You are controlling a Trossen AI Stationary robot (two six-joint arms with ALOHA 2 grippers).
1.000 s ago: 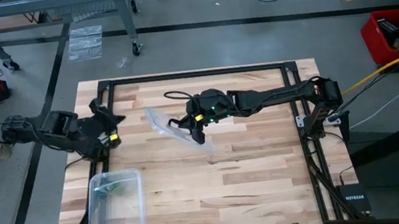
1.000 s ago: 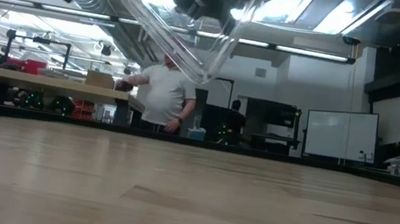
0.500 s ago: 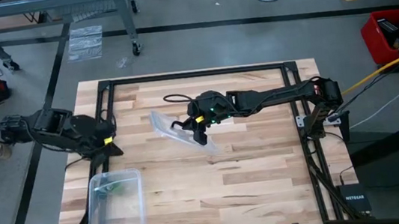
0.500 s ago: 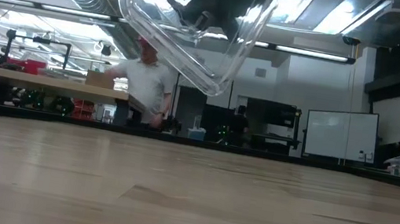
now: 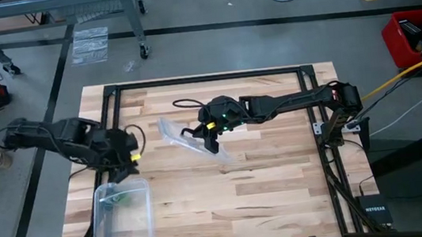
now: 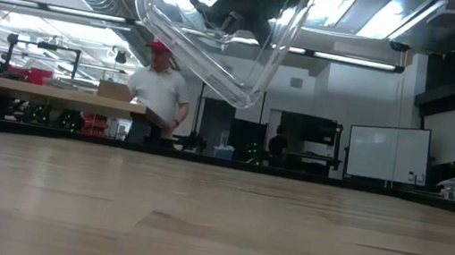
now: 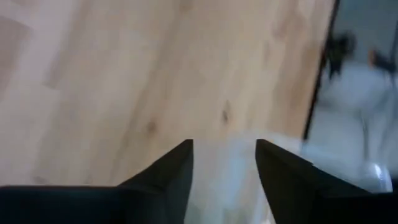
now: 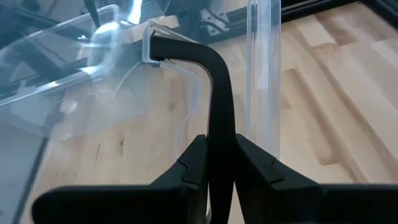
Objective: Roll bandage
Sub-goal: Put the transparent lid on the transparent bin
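Note:
The bandage (image 5: 119,198) shows only as a bit of green inside the far end of a clear plastic box (image 5: 147,215), which stands on the table's near left part. My left gripper (image 5: 127,166) (image 7: 224,148) hovers open just above the box's far edge, with nothing between its fingers. Over the table's middle, my right gripper (image 5: 207,139) (image 8: 217,144) is shut on a clear plastic lid (image 5: 179,135) (image 6: 213,44), which is held up in the air. My right gripper pinches a dark curved strip (image 8: 219,93) at the clear lid's edge between its two fingers, coming from the table's right side and slanting down. The lid is lifted clear of the table and hangs tilted, stretching away toward the table's left.
A dark metal frame (image 5: 206,77) runs round the wooden table top. Bare wood lies between the box and the table's right edge. A person (image 6: 156,90) walks in the room behind the table.
My left gripper has swung toward the near side, turning at the wrist, and now stands over the box's far edge. The lid has tipped a little in my right gripper, which has stayed in place.

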